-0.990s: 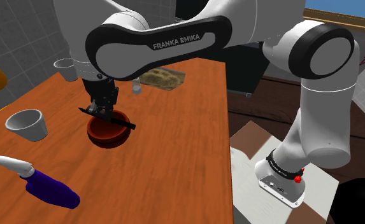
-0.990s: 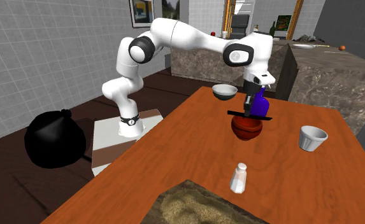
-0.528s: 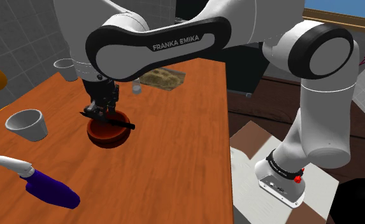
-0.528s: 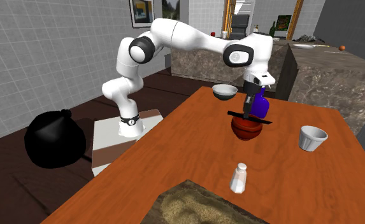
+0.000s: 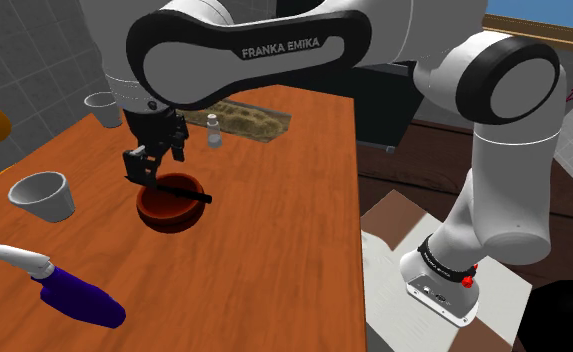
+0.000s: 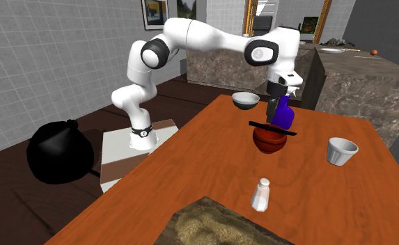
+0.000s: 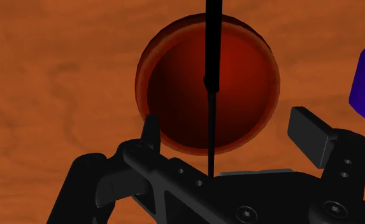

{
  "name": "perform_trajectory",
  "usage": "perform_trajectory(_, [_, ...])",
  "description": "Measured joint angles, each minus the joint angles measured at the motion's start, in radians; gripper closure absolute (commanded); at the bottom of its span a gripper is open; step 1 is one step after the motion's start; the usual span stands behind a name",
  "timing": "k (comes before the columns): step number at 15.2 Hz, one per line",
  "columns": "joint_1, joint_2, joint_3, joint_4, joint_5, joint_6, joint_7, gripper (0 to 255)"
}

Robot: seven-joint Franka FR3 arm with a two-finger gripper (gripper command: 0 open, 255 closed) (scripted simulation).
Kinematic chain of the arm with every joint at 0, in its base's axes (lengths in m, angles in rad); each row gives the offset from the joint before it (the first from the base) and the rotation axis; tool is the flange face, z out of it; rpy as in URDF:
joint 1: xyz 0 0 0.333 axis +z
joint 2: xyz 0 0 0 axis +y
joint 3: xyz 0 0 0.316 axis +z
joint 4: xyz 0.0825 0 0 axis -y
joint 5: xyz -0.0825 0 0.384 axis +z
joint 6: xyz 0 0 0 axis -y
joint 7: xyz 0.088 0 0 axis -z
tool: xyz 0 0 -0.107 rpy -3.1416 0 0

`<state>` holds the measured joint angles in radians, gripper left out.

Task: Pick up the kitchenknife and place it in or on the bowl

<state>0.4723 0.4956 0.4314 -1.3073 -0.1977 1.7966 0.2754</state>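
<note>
A dark red bowl stands on the wooden table. A thin black kitchen knife lies flat across the bowl's rim, both ends sticking out past it. My black gripper hangs a little above the knife, open and holding nothing. In the wrist view the fingers stand wide apart on either side of the knife, which crosses the bowl below the gripper.
A white cup and a purple spray bottle sit near the bowl. A salt shaker, a tray of crumbly food and a grey bowl stand further off. A black bag lies on the floor.
The gripper, shut on the knife a second ago, has opened and risen. The knife now rests across the bowl's rim.
</note>
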Motion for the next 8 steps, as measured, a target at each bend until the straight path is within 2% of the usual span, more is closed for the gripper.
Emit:
perform_trajectory(3, [0.005,0.000,0.001,0.052,0.002,-0.052,-0.004,0])
perform_trajectory(8, [0.005,0.001,0.001,0.061,0.001,-0.059,-0.006,0])
